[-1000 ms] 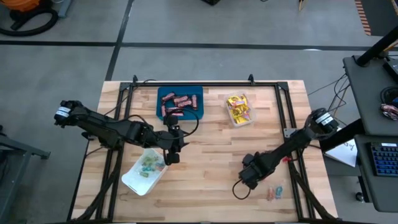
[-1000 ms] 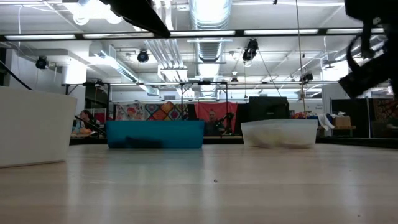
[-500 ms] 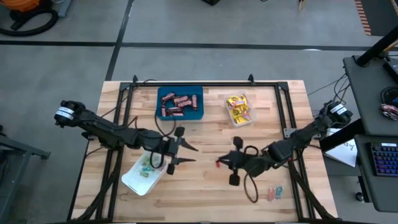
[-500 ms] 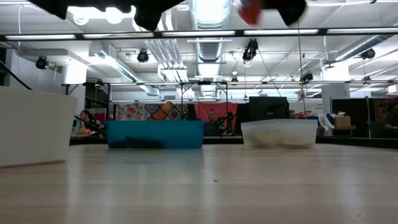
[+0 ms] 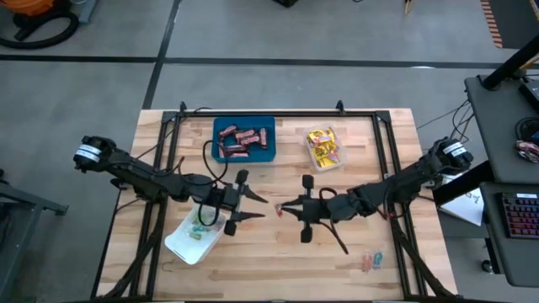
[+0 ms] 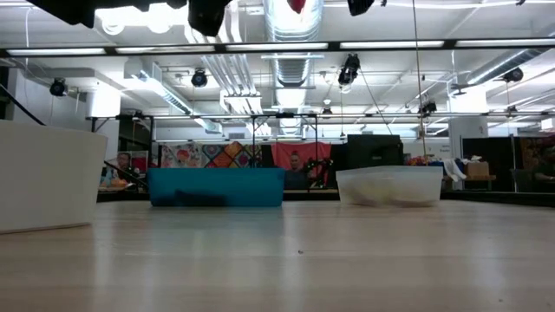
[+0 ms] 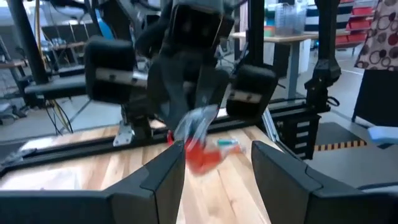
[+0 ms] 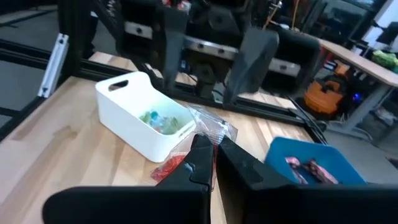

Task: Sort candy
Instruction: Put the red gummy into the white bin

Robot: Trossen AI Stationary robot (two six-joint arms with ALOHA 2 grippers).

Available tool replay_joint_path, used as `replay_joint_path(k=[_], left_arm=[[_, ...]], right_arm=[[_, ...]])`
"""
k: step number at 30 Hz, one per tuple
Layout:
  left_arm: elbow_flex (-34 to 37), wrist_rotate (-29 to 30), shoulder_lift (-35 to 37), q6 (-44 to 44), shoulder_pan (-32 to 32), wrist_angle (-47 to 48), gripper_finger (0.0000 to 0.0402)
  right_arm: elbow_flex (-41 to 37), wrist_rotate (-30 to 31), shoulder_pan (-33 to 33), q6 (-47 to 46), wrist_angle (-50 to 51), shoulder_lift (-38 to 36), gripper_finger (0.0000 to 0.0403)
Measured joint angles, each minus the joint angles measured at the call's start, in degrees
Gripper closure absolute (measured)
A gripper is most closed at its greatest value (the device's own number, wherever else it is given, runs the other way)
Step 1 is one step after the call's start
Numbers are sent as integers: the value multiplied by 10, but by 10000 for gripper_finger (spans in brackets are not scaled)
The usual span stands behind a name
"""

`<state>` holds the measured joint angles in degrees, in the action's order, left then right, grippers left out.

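White tray [image 5: 187,239]: pastel sweets [image 5: 200,221] | right gripper [image 5: 280,208] pinching red candy [image 7: 202,157] | left gripper [image 5: 255,208] spread

Overhead looks straight down; wrist cameras apparently face each other closely.

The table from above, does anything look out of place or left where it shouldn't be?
Yes: a few pastel sweets lie loose on the bare table near its front right corner, apart from the ones in the white tray. Mid-table, the right gripper pinches a red sweet by its wrapper, facing the open left gripper.
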<state>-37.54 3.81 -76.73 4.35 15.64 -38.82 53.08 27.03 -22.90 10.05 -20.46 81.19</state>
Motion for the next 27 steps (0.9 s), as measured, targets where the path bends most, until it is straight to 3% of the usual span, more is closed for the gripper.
replay_joint_path(k=[7, 12, 18, 22, 27], left_arm=[[-18, 4, -38, 26, 0, -41, 233], [-47, 45, -82, 34, -7, -62, 237], [-75, 33, -114, 42, -8, -62, 260], [-86, 31, -128, 42, -9, -61, 300], [-82, 29, -125, 41, -10, -64, 385]], right_arm=[[0, -1, 8, -4, 7, 0, 394], [0, -1, 7, -5, 9, 0, 394], [0, -2, 7, -6, 13, 0, 394], [0, -3, 7, -6, 17, 0, 394], [0, -10, 6, -10, 18, 0, 392]])
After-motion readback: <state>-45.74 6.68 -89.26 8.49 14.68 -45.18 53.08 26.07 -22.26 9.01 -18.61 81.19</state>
